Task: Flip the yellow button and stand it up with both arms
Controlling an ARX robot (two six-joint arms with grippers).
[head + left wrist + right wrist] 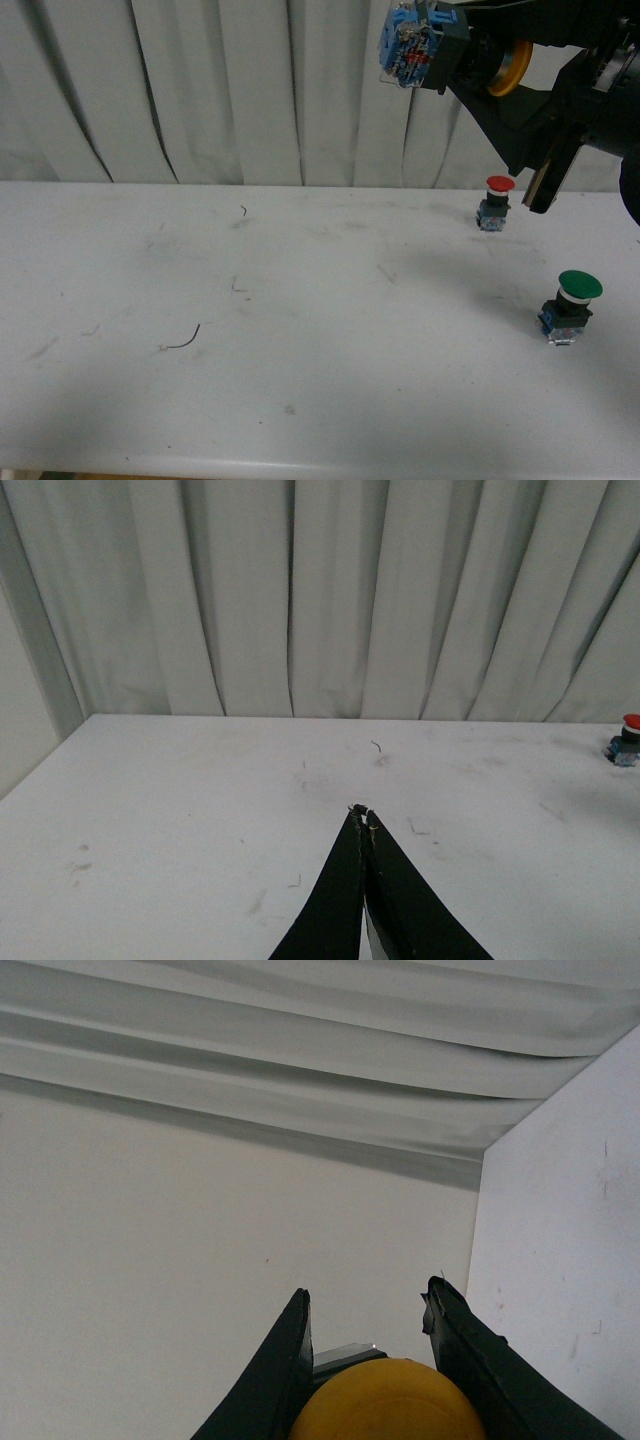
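My right gripper [455,50] is shut on the yellow button [512,68] and holds it high above the table at the top right. The button lies sideways, with its blue-and-clear base [412,45] pointing left. In the right wrist view the yellow cap [390,1405] sits between the two black fingers [285,1360], close to the camera, and the gripper [370,1300] faces the wall and curtain. My left gripper [362,813] shows only in the left wrist view. It is shut and empty, above the white table [200,810].
A red-capped button [497,203] stands at the table's back right, also seen in the left wrist view [627,740]. A larger green-capped button [570,305] stands nearer at the right. A short dark wire scrap [185,340] lies left of centre. A white curtain [220,90] hangs behind.
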